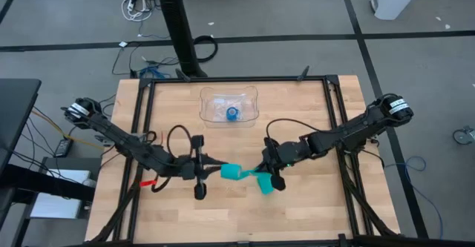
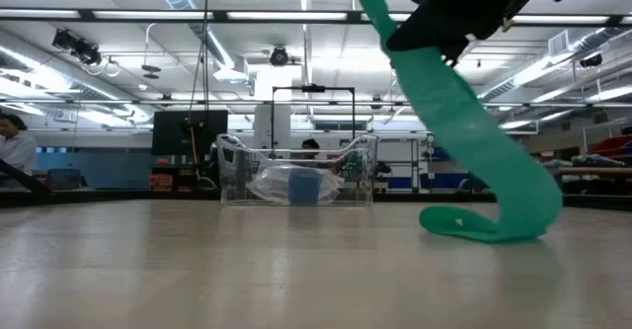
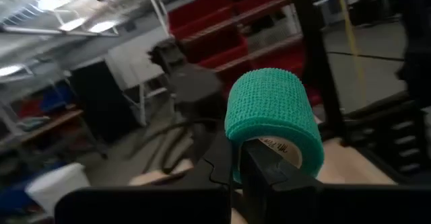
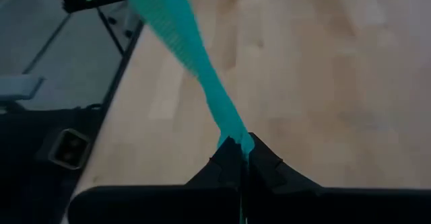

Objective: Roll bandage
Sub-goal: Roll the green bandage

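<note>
Above the wooden desk (image 1: pixel 237 210), the left gripper (image 1: pixel 215 170) pinches the bandage (image 1: pixel 232 173) roll between closed fingers (image 3: pixel 266 173). Its loose strip runs to the right gripper (image 1: pixel 266 171), clamped shut there; the tail apparently curls onto the desk.

The worktop (image 1: pixel 223 210) is a pale wooden surface framed by dark rails. Toward its far edge, near the middle, a clear plastic tray (image 1: pixel 211 115) rests directly on the wood, with a small bright-blue roll (image 1: pixel 233 113) inside it. Nearer the front, the free end of the teal-green bandage (image 2: pixel 474 222) lies curled on the boards, while the rest of the strip rises off the surface. A small red tag is attached to the left arm's cable, above the wood.
</note>
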Robot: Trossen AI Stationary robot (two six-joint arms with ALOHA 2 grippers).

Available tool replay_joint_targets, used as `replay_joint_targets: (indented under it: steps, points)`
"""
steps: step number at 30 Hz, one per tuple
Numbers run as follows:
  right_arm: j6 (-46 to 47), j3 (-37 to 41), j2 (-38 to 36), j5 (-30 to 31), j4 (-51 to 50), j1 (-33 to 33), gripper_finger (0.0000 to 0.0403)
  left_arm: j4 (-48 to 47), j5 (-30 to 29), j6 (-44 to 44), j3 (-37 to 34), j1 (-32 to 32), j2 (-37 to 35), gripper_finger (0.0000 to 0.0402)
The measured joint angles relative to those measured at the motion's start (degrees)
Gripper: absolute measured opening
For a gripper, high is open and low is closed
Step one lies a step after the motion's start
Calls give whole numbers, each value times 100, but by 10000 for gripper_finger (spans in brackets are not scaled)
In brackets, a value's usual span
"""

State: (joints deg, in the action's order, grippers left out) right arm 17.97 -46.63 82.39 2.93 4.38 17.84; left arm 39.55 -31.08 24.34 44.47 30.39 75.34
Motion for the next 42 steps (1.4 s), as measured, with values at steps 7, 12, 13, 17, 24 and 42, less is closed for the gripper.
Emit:
replay_joint_targets:
  steps: [7, 12, 13, 17, 24, 42]
  points:
    - [-290, 0, 0, -587, 459, -239, 29, -112, 25, -17, 0, -2, 1, 19]
    - [-123, 0, 0, -600, 224, -244, 94, -29, 25, 92, 0, -59, 1, 19]
    - [-90, 0, 0, -603, 119, -262, 107, -32, 21, 92, 0, -69, 1, 19]
    - [160, 0, 0, -753, -525, -438, 153, 51, 30, 94, 1, -70, 1, 19]
    - [441, 2, 0, -538, -870, -443, 168, 142, -119, 260, 2, -79, 0, 19]
    - [-178, -2, 45, 2377, 1007, 1186, 151, 175, -911, 394, 2, -78, 1, 19]
